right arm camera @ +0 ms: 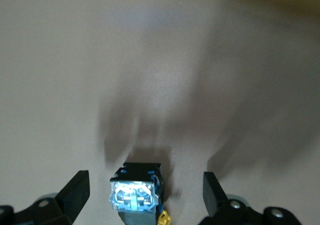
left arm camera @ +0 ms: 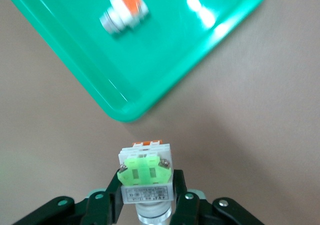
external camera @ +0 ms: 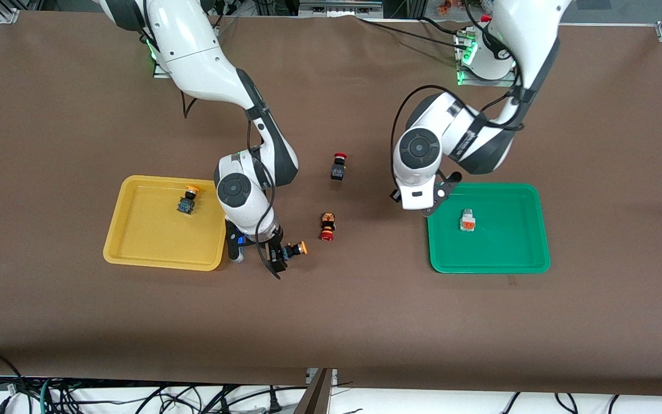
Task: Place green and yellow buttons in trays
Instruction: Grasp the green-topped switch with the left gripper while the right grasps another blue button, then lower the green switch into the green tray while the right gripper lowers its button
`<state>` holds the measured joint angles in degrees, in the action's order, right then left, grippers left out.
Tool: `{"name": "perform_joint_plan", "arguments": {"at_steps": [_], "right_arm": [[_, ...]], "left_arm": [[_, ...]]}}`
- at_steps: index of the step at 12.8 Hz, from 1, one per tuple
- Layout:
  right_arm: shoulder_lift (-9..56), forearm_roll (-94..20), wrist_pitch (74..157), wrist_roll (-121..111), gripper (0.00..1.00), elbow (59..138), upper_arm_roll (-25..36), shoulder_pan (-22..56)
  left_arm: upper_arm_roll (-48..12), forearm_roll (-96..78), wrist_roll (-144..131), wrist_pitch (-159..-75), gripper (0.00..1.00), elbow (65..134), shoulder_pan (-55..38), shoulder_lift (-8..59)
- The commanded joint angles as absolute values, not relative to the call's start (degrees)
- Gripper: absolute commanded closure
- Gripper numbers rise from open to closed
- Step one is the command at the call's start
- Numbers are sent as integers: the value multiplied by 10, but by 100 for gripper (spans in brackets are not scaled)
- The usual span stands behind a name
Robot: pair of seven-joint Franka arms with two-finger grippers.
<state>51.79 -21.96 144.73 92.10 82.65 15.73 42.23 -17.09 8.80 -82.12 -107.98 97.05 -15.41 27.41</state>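
Observation:
My left gripper (left arm camera: 146, 192) is shut on a grey-white button with a lime-green part (left arm camera: 146, 171). It hangs over the table beside a corner of the green tray (left arm camera: 165, 65). In the front view this gripper (external camera: 437, 201) hides the button it holds. A grey-white button with an orange part (external camera: 467, 220) lies in the green tray (external camera: 497, 247). My right gripper (external camera: 282, 257) stands open around a dark button with an orange-yellow cap (external camera: 295, 249), which lies on the table beside the yellow tray (external camera: 147, 236). That button's blue-black body (right arm camera: 136, 194) shows between the fingers. Another yellow-capped button (external camera: 187, 200) lies in the yellow tray.
Two dark buttons with red mushroom caps lie on the brown table between the trays, one (external camera: 338, 166) farther from the front camera and one (external camera: 327, 226) nearer.

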Motion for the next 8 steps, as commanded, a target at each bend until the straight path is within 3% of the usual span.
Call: {"name": "perform_joint_plan", "arguments": {"at_steps": [1,3,4,5,6,8], "right_arm": [[540,-189,1476,928,0,817,156,426],[547,-165,1477,926,0,812,156,430],[546,-159,1475,929,23,812,156,432],[544,-157,1472,930,74,812,157,435],[541,-156,1471,926,100,812,158,434],[528,-136,1418,920,100,810,172,435]], "left_arm": [[-172,120,-676,-1060,100,958,-80,281],[-173,144,-560,-1065,100,962,-12,288],[-173,144,-513,-1072,100,965,20,298],[-173,145,-495,-1094,100,969,38,318],[-172,146,-492,-1118,100,981,52,331],[-173,148,-488,-1156,100,991,82,354]]}}
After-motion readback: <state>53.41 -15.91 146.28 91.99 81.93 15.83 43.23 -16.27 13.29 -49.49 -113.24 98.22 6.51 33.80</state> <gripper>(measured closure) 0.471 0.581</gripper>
